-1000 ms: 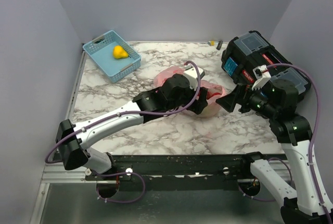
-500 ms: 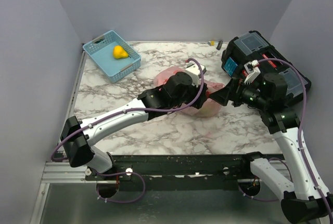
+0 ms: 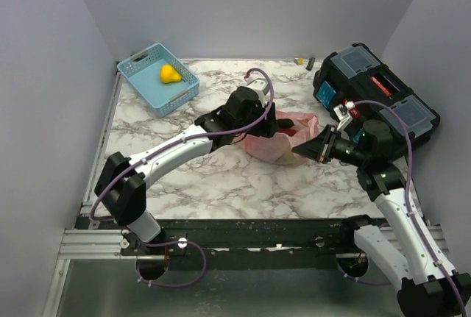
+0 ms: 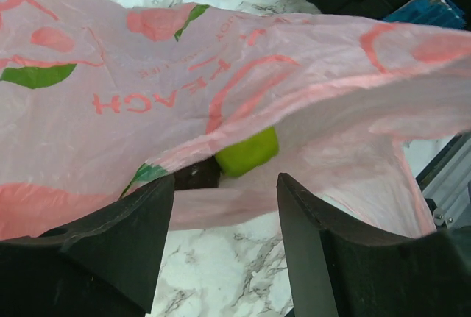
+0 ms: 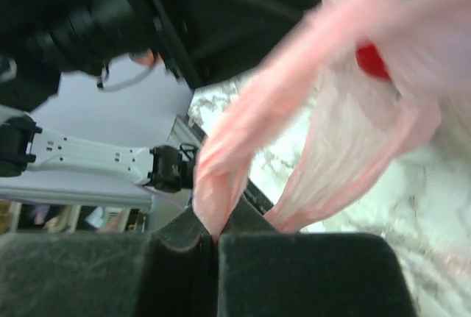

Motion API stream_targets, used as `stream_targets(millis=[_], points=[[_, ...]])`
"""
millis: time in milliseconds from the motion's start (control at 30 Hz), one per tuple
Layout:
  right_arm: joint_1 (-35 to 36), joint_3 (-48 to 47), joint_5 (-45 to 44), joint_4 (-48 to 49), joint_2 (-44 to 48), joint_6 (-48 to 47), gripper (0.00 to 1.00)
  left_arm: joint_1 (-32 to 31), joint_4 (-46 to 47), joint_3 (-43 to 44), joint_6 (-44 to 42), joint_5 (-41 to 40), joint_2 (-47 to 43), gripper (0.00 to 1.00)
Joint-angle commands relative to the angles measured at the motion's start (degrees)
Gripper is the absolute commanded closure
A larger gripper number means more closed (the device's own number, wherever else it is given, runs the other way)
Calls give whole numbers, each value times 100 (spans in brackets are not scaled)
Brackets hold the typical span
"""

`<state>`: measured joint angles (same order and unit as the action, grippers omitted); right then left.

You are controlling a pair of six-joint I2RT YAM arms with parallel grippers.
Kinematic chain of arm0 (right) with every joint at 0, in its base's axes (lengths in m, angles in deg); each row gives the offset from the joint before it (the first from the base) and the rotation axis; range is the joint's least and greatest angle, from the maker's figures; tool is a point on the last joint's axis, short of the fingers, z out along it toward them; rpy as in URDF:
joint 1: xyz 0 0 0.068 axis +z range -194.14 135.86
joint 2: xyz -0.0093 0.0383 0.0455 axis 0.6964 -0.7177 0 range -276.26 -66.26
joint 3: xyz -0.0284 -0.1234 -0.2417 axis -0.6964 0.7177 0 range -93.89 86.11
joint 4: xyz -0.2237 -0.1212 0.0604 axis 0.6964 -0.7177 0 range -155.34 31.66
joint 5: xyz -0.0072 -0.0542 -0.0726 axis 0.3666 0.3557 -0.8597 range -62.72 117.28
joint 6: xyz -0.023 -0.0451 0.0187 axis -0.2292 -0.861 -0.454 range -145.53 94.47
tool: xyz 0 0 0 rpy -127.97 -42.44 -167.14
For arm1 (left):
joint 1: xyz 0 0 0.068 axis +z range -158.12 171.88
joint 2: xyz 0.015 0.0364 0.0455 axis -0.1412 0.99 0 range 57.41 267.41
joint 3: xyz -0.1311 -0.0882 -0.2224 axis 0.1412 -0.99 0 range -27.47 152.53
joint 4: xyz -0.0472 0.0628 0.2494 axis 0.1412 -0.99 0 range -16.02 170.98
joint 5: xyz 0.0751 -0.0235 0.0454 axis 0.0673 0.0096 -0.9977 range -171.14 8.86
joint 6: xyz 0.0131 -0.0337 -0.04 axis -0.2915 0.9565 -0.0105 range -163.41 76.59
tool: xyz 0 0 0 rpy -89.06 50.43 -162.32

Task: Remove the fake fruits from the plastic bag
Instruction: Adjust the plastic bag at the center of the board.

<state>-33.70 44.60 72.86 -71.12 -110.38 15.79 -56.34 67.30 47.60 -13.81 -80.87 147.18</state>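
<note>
Plastic bag (image 3: 283,140) film, pinched tight by the right gripper (image 5: 215,237), may slip, closing its mouth over the green apple (image 4: 248,152) facing the open left gripper (image 4: 223,184).

Surface: we log a white, grey-veined marble table (image 3: 191,177) | far-left corner: light blue slotted basket (image 3: 144,85), set askew | right of centre: pink plastic bag (image 3: 274,151) slumped on the top | right side: black toolbox (image 3: 368,82), angled | far edge: small bits (image 3: 305,60) near it, which we cannot identify
</note>
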Motion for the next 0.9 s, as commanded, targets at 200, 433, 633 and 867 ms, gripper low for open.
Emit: stream_targets(millis=[200,433,633,867], points=[[10,2092,469,-935,1466,744,99,728,152,317,-12,810,1134,43],[11,2438,218,-2160,1882,483,99,1263,-917,1209,-626,-101,1549,40],[10,2416,-416,-2923,1116,-200,99,1326,-688,503,-805,422,1165,27],[16,1687,-716,-2805,518,-714,64,1257,-26,-905,-782,1003,180,23]])
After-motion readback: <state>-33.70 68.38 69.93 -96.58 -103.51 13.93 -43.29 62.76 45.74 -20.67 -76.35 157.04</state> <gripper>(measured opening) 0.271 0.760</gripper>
